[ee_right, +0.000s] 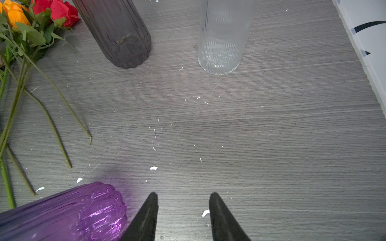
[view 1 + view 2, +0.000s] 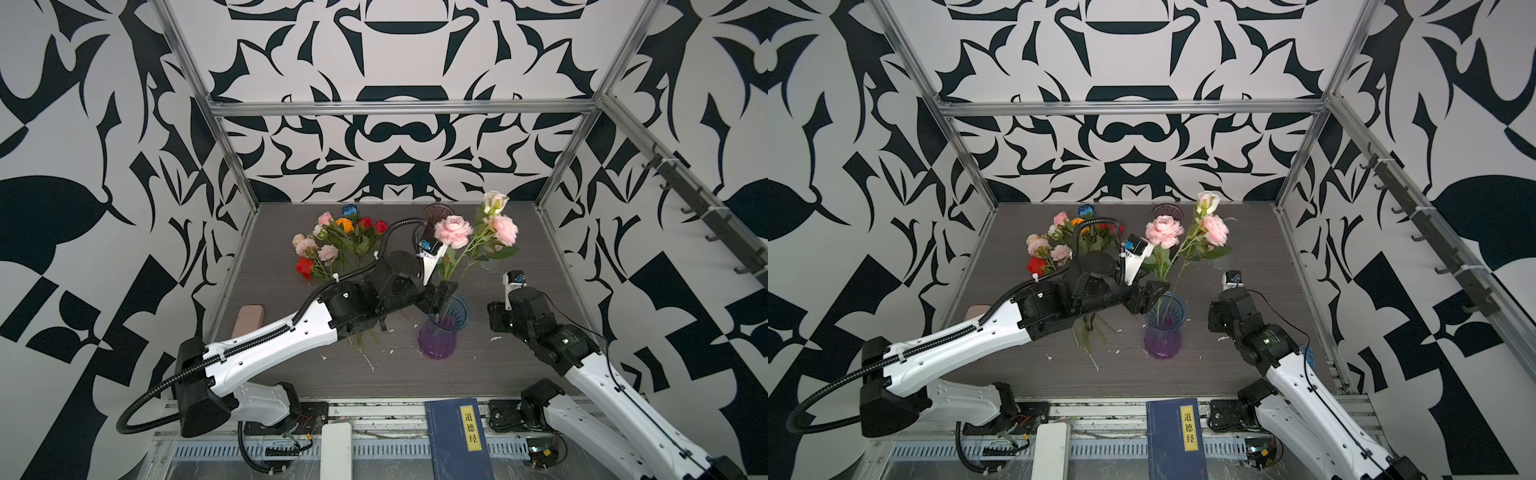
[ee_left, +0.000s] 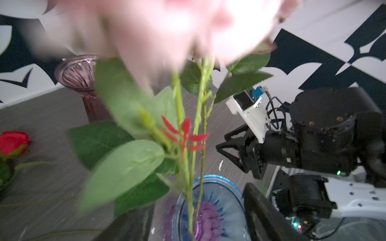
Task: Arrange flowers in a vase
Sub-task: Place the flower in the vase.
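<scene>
Nearest, right pincer (image 1: 181, 196) part-spread and empty above bare surface (image 1: 261, 135); just beyond, left pincer (image 2: 440, 294) spread wide, gripping nothing, by pink flowers (image 2: 454, 231) standing in blue-purple vase (image 2: 440, 340); far left, loose roses (image 2: 332, 245) heaped.

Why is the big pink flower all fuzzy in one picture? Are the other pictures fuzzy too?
Left wrist view: the pink flower sits right against the lens, so it is blurred and washed out, and its leaves look smeared. Right wrist view: sharp, with bright glints on the purple vase. Both top views: clear and evenly lit.
</scene>
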Available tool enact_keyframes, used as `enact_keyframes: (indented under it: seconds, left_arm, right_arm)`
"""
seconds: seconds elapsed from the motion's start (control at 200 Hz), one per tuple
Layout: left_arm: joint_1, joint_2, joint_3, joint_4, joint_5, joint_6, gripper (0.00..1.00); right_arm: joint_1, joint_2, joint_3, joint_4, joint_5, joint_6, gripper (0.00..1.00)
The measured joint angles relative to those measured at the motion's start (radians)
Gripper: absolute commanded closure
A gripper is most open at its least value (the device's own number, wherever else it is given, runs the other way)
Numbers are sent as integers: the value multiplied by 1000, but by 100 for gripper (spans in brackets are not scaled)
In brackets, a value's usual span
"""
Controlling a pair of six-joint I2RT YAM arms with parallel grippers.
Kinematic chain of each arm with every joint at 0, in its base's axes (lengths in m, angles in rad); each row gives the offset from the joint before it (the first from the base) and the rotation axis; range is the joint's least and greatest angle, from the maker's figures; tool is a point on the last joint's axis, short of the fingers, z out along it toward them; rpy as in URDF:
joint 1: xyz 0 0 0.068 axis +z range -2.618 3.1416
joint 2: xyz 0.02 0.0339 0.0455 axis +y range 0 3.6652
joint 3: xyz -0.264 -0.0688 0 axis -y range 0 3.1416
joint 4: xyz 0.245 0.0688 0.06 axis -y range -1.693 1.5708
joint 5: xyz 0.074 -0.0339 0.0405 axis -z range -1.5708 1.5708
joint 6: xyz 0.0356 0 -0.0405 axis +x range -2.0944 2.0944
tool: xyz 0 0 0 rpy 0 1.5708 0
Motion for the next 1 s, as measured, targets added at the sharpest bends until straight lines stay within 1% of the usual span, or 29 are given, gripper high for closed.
enact_keyframes:
  seconds: [0.215, 0.34, 0.51, 0.605, 0.645, 0.685, 0.835, 0.905, 0.995]
  left_arm:
    - [0, -183, -56, 7, -93, -9, 18]
    - [3, -272, -100, 8, -163, -9, 20]
    - [34, -314, -154, -35, -220, -30, 21]
    - [81, -309, -161, -82, -222, -59, 29]
    - [115, -305, -161, -106, -209, -73, 29]
    - [168, -297, -161, -129, -177, -99, 31]
    - [455, -230, -185, -183, 40, -218, 39]
    - [565, -200, -231, -192, 134, -266, 42]
    - [676, -161, -292, -199, 243, -324, 51]
  right_arm:
    - [0, 0, 0, 0, 0, 0, 56]
    - [0, 0, 0, 0, 0, 0, 56]
    - [0, 0, 0, 0, 0, 0, 56]
    - [0, 0, 0, 0, 0, 0, 55]
    - [0, 0, 0, 0, 0, 0, 55]
    - [0, 0, 0, 0, 0, 0, 56]
    - [0, 0, 0, 0, 0, 0, 56]
    - [0, 0, 0, 0, 0, 0, 56]
    - [0, 0, 0, 0, 0, 0, 56]
